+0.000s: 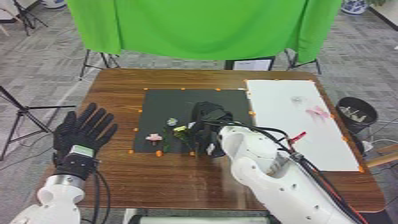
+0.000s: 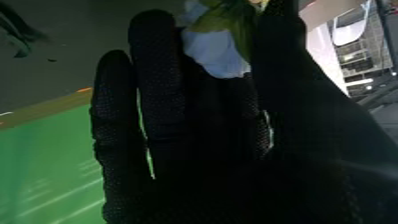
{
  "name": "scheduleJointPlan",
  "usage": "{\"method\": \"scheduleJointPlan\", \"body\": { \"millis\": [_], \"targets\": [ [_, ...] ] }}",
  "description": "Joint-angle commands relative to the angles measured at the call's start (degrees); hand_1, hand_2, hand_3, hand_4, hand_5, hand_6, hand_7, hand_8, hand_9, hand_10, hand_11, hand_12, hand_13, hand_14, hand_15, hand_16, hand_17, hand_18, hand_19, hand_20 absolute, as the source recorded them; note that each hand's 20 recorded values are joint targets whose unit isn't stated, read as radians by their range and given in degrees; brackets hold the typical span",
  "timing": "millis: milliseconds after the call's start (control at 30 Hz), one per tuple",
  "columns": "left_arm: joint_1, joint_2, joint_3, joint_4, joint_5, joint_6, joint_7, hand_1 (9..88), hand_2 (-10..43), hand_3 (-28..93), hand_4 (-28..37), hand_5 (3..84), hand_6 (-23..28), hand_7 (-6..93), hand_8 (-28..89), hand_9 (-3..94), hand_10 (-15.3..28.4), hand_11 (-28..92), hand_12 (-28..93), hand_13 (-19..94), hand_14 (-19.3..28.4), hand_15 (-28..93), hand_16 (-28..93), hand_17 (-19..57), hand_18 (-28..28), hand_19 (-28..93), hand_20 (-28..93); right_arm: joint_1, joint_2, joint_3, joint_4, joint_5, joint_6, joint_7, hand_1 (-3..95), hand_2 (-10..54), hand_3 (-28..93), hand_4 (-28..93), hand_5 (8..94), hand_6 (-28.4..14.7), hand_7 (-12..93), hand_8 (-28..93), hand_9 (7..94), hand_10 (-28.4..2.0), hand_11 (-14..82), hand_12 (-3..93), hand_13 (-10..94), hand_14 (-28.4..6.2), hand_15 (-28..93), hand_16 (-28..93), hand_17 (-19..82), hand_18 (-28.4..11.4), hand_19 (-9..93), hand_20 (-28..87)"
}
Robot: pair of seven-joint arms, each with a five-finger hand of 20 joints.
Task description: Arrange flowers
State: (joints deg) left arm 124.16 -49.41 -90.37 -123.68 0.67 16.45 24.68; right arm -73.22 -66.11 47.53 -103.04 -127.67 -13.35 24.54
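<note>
White petals point(image 2: 216, 50), smooth and broad, flaring from green leafy parts point(image 2: 222, 19) in the right wrist view; the white bloom sits between the thumb and fingers of the right robot hand point(image 1: 210, 111), petals against the glove's palm side; that robot hand point(image 2: 191, 125) is pinching it, fingers near straight, thumb opposite.

Other flowers, head view: pink bloom point(image 1: 154, 137), small and ruffled, on the lower left part of the black mat point(image 1: 173, 102); pale bloom point(image 1: 172, 121) above and right of it; yellow-green bloom point(image 1: 180, 128) just below the pale one, near the right robot hand and to its left in the frame; thin green stems run down the mat from the blooms.

Right robot hand is over the right part of the mat, centre of frame; left robot hand point(image 1: 85, 131) is open, fingers spread, at the left edge of the worktop point(image 1: 169, 180), well apart from the blooms.

Materials: both gloves black fabric, fine mesh weave visible close up; mat is flat, matte, rectangular, orange marks round its edge; worktop is brown wood with visible grain; white sheet point(image 1: 298, 150), long and flat, lies right of the mat; green cloth point(image 1: 204, 30) hangs in folds beyond the worktop, top of frame; dark round bin point(image 1: 356, 111) stands off the worktop's right side.
</note>
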Motion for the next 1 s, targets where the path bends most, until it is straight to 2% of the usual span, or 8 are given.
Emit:
{"method": "scheduleJointPlan", "body": {
  "millis": [33,67,333,567,700,733,833,1000],
  "targets": [
    [0.8,-0.20,-0.04,-0.30,-0.50,0.02,0.69,26.0,16.2,73,-28.3,40.6,9.4,14.9,-8,39.3,15.9,23,15,28,16.8,40,-7,-7.2,16.6,40,13,0.4,-0.4,0.8,-0.9,-0.4,-1.6,0.0,43.4,-9.5,77,-28,60.3,-1.0,22,-13,65.4,-12.8,15.0,16.2,65,-10.0,39,25,33,-20.0,69,31],
    [0.6,-0.20,0.02,-0.33,-0.76,0.32,0.84,25.9,16.2,73,-28.3,40.7,9.4,14.8,-8,39.3,15.9,23,15,28,16.8,40,-7,-7.2,16.6,40,13,0.4,-0.4,0.9,-0.9,-0.4,-1.8,0.1,43.2,-9.5,77,-28,60.0,-1.0,22,-13,65.0,-12.9,14.8,16.2,65,-10.1,39,25,33,-20.0,69,30],
    [0.9,-0.30,-0.04,-0.27,-0.25,-0.83,1.30,26.1,16.0,73,-28.3,41.2,9.2,15.1,-8,39.2,15.9,23,15,28,16.9,40,-6,-7.2,16.5,39,12,0.1,2.0,5.2,-3.4,-0.7,1.0,1.0,42.2,-9.5,77,-28,59.1,-1.2,21,-13,63.2,-13.6,13.8,15.8,65,-10.3,39,25,33,-20.3,69,30],
    [1.0,-0.08,-0.28,-0.33,0.78,-2.38,2.11,26.3,16.0,72,-28.3,43.4,9.4,15.0,-8,39.4,16.0,23,15,28,16.7,40,-6,-7.3,16.6,39,12,-3.3,14.2,15.8,-4.8,-0.8,8.2,6.7,40.7,-9.5,78,-28,55.2,-2.3,20,-13,58.4,-14.4,12.2,15.7,64,-10.9,40,25,33,-20.7,70,30],
    [1.9,0.46,-1.14,-0.67,0.83,-2.52,2.83,26.3,16.0,72,-28.3,44.7,9.0,15.0,-8,40.6,15.0,23,14,29,16.6,40,-6,-7.3,16.6,39,12,-6.1,19.4,24.7,-1.8,2.4,1.2,9.8,40.7,-9.5,78,-28,52.5,-2.7,19,-12,55.1,-14.0,10.9,15.4,63,-10.9,41,25,32,-20.7,71,30],
    [1.9,0.26,-1.52,-0.65,1.10,-2.39,2.39,26.3,16.0,72,-28.3,44.9,9.0,14.9,-8,40.8,14.9,22,14,29,16.6,40,-6,-7.3,16.6,39,12,-7.3,20.6,26.9,-1.8,2.7,-0.4,10.5,42.2,-9.5,78,-28,50.3,-2.8,19,-12,52.9,-14.0,10.0,14.6,62,-11.0,42,25,32,-20.7,71,30],
    [2.6,0.25,-2.28,-0.89,1.23,-2.01,2.51,27.4,14.9,72,-28.2,45.2,9.0,15.0,-8,41.1,14.5,22,14,29,16.6,40,-6,-7.3,16.6,39,13,-9.0,24.2,29.6,-1.0,2.6,-0.6,11.9,46.5,-9.5,75,-28,44.4,-3.5,17,-12,46.6,-13.6,7.7,13.3,59,-10.6,41,23,30,-20.8,70,30],
    [3.3,0.56,-2.65,-1.10,1.52,-3.29,2.25,28.3,14.1,72,-28.2,45.6,8.9,15.2,-8,41.3,14.5,22,14,29,16.5,40,-6,-7.3,16.6,39,13,-10.7,27.1,32.7,0.8,3.9,-6.6,11.6,49.9,-9.5,69,-28,41.8,-3.6,15,-11,44.2,-13.5,6.7,13.4,58,-10.4,41,23,30,-20.9,69,30]
  ]
}}
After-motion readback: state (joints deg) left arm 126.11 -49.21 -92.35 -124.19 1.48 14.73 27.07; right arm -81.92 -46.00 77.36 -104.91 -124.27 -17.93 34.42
